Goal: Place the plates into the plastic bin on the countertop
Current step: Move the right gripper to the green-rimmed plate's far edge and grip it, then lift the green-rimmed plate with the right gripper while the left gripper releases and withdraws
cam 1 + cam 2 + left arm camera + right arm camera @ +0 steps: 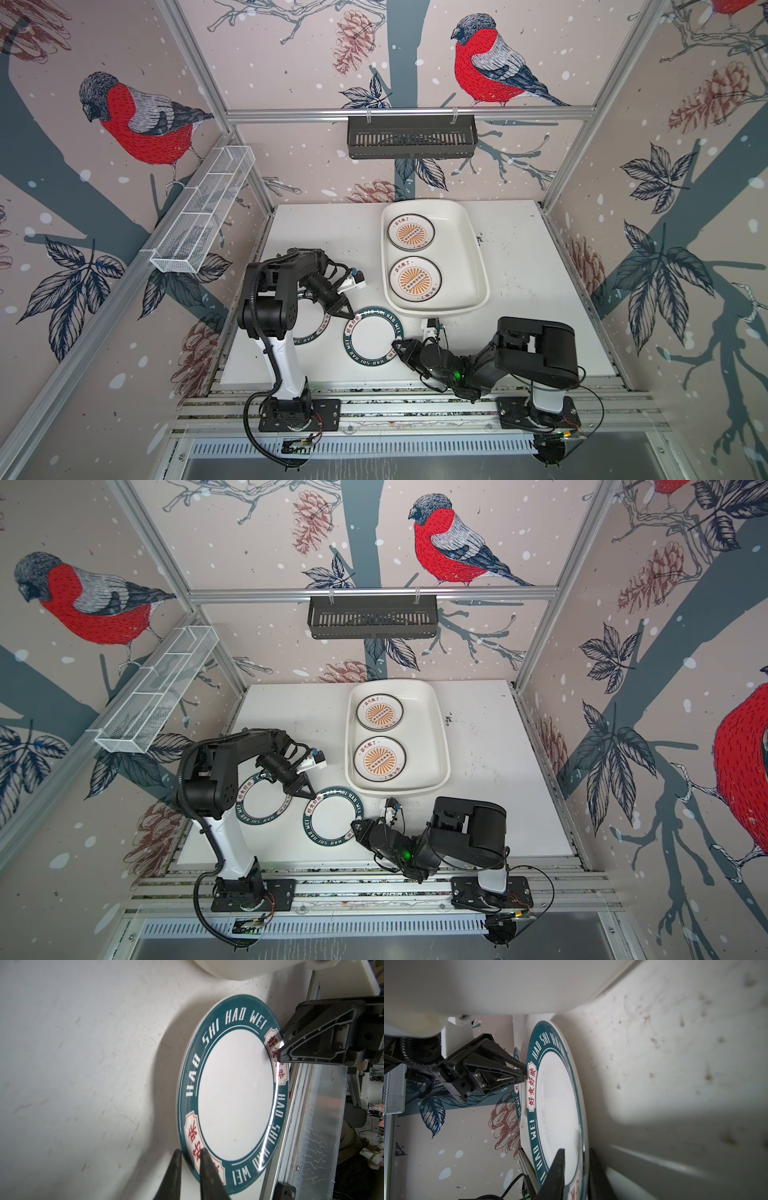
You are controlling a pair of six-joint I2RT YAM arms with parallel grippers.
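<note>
While both arms hold one green-rimmed plate [372, 340] just short of the plastic bin [467, 257], lifting appears to be the step in hand.
Pose: left fingers [207, 1172] pinch one rim edge, right fingers [556, 1169] pinch the opposite edge; both arms reach low over the counter [540, 291]. Next move likely needs a level raise over the bin wall, landing beside two sunburst plates [411, 232]; second green-rimmed plate [309, 324] waits.

Both top views are bright and evenly lit, with wide-angle bowing toward the edges. The wrist views run dimmer — soft grey shadows across the countertop [675, 1064], white glare on the plate [234, 1095] rim, the bin [508, 985] blurred up close.
</note>
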